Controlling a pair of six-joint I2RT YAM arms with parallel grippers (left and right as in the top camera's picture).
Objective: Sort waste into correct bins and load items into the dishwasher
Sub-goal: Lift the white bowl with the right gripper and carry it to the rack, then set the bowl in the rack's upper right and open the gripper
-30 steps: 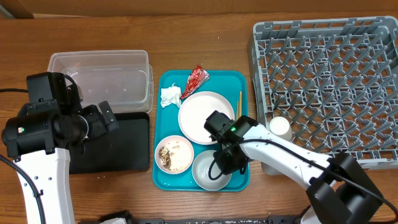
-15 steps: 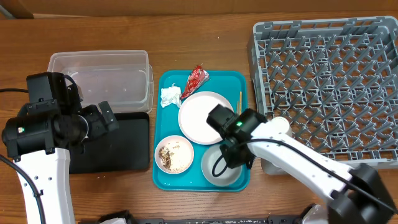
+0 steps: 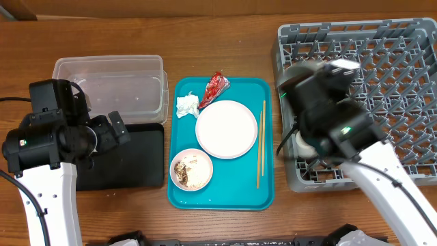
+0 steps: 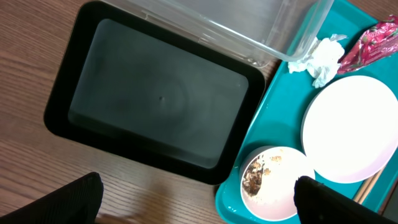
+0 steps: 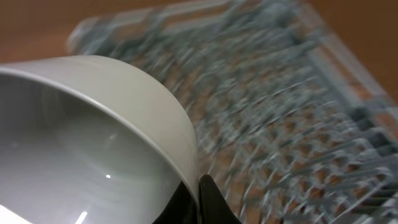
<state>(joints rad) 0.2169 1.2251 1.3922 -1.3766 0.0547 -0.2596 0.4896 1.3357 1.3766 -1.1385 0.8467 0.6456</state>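
Above the wooden surface (image 3: pixel 225 27), a bowl (image 5: pixel 93 137) is gripped by the right hand (image 5: pixel 200 198) over the rack (image 3: pixel 389 89). It must be lowered between pegs (image 3: pixel 403 61) next. The left hand (image 4: pixel 196 202) is held open.

Teal tray (image 3: pixel 232 193) on wooden table (image 3: pixel 205 41).

Black tray (image 4: pixel 155 118) beside teal tray (image 4: pixel 277 118)
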